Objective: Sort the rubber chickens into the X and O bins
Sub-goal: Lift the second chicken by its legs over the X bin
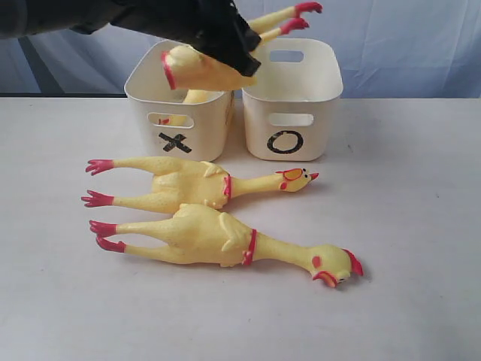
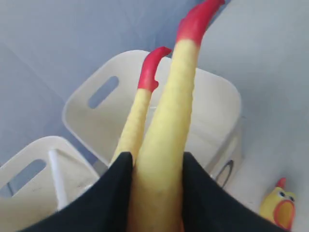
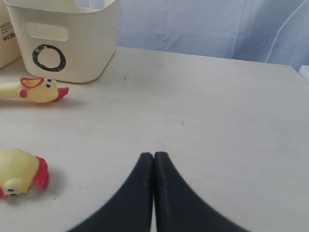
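My left gripper (image 1: 234,47) is shut on a yellow rubber chicken (image 1: 197,71), held above the X bin (image 1: 141,96). Its neck end is over that bin and its red feet point up past the O bin (image 1: 319,101). The left wrist view shows the black fingers (image 2: 108,193) clamped on the chicken's legs (image 2: 166,121), over the O bin (image 2: 96,111) and X bin (image 2: 29,166). Two more chickens (image 1: 188,184) (image 1: 214,235) lie side by side on the table before the bins, heads to the right. My right gripper (image 3: 153,155) is shut and empty above bare table.
The right wrist view shows the O bin (image 3: 82,53), a strip of the X bin (image 3: 4,43) and two chicken heads (image 3: 41,90) (image 3: 19,171). The pale table (image 1: 406,248) runs back to a blue backdrop (image 1: 406,45).
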{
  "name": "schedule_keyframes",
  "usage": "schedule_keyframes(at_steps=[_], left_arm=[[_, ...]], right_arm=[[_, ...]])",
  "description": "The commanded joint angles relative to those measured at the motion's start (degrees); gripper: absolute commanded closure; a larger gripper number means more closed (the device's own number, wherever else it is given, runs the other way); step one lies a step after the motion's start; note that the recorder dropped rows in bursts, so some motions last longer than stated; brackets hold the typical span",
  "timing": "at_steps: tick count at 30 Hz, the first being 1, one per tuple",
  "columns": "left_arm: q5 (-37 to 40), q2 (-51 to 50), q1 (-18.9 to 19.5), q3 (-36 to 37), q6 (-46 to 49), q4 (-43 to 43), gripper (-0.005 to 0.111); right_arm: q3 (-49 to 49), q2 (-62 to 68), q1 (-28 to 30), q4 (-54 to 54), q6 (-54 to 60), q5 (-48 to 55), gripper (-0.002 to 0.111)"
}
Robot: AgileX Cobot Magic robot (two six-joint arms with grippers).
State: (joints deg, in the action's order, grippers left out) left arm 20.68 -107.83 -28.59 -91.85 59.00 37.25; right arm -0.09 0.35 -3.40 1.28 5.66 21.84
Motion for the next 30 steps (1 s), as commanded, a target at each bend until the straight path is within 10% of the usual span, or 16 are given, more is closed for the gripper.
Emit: schedule_keyframes(at_steps=[1,10,30], left_arm=[[-6.14,0.82,4.39,-0.23,-0.29,5.97,0.107],[-10.33,-2.60,11.31,-2.16,0.00,21.15,0.107],[-11.57,-13.14,11.56,-10.11,0.14,28.69,0.107]], right_arm=[[0.09,-0.35,-0.05,0.15,0.22,-0.65,0.108],[0.09,-0.35,-0.05,0.15,0.22,-0.56,0.108],[0.09,-0.35,-0.05,0.15,0.22,-0.66,0.108]])
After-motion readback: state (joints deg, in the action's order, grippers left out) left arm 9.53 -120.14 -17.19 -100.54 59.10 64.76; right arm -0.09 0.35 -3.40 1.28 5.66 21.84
